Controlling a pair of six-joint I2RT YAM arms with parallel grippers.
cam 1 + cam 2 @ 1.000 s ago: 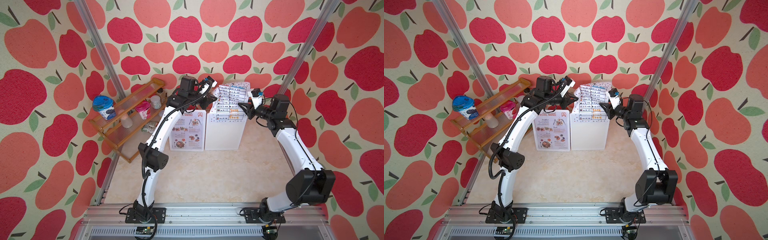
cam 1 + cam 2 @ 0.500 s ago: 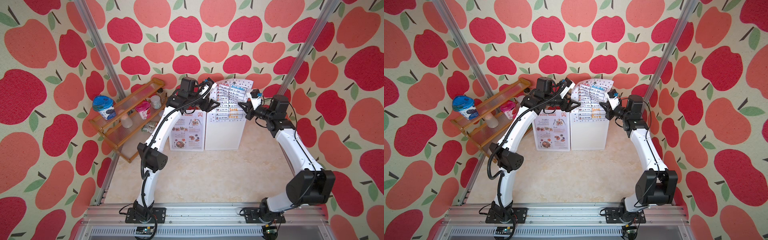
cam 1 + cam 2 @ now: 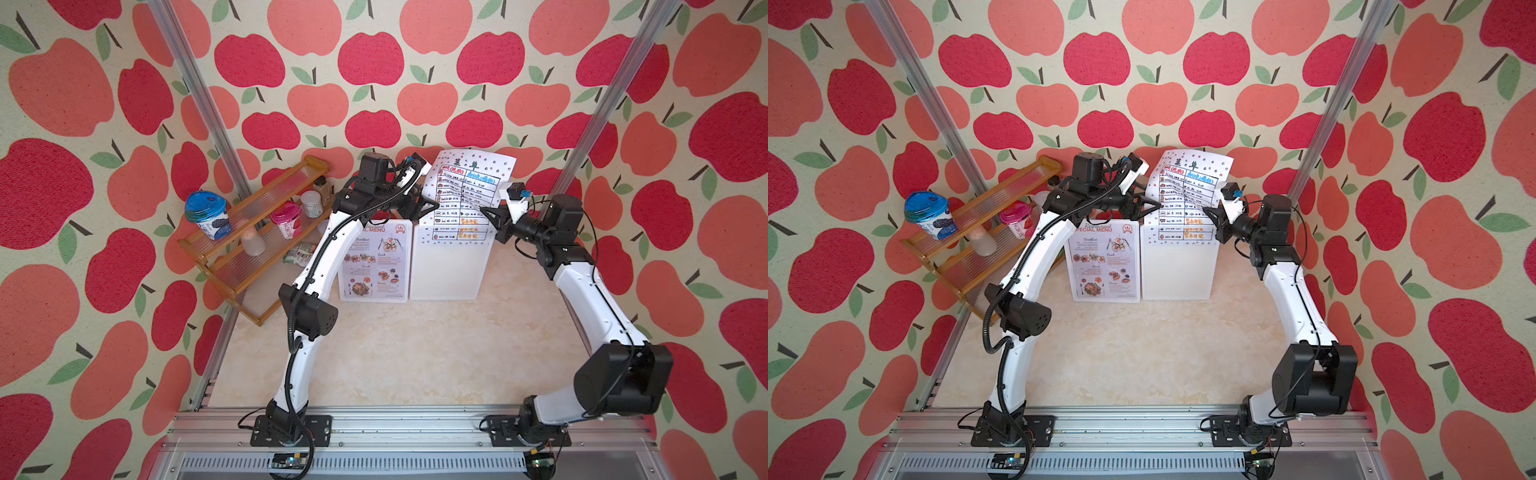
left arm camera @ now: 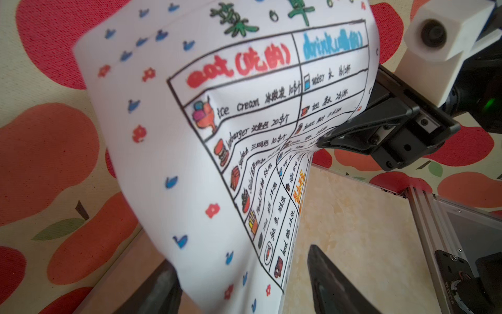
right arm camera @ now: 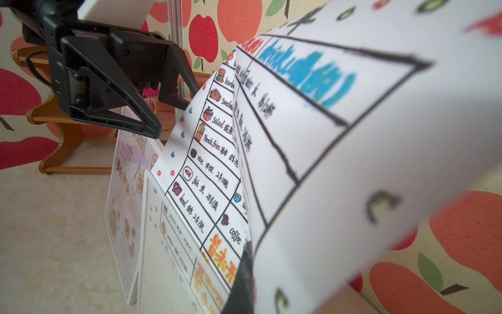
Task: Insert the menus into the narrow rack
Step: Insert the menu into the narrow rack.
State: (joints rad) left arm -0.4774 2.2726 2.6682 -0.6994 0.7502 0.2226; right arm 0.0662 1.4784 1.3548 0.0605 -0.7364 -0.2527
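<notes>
The hand-drawn table menu stands with its lower end in the right white rack. Its upper part sticks out and is bent and curled. My right gripper is shut on the sheet's right edge, at mid height. At the left edge my left gripper is open, and the paper hangs loosely between its wide-apart fingers. The Restaurant Special Menu sits fully inside the left white rack next to it.
A wooden stepped shelf stands at the left with a blue-lidded cup, a pink cup and small jars. Aluminium posts and apple-patterned walls close in the back and sides.
My left gripper has opened and let go of the sheet's left edge. My right gripper is still shut on its right edge. The sheet's top has risen and curled.
</notes>
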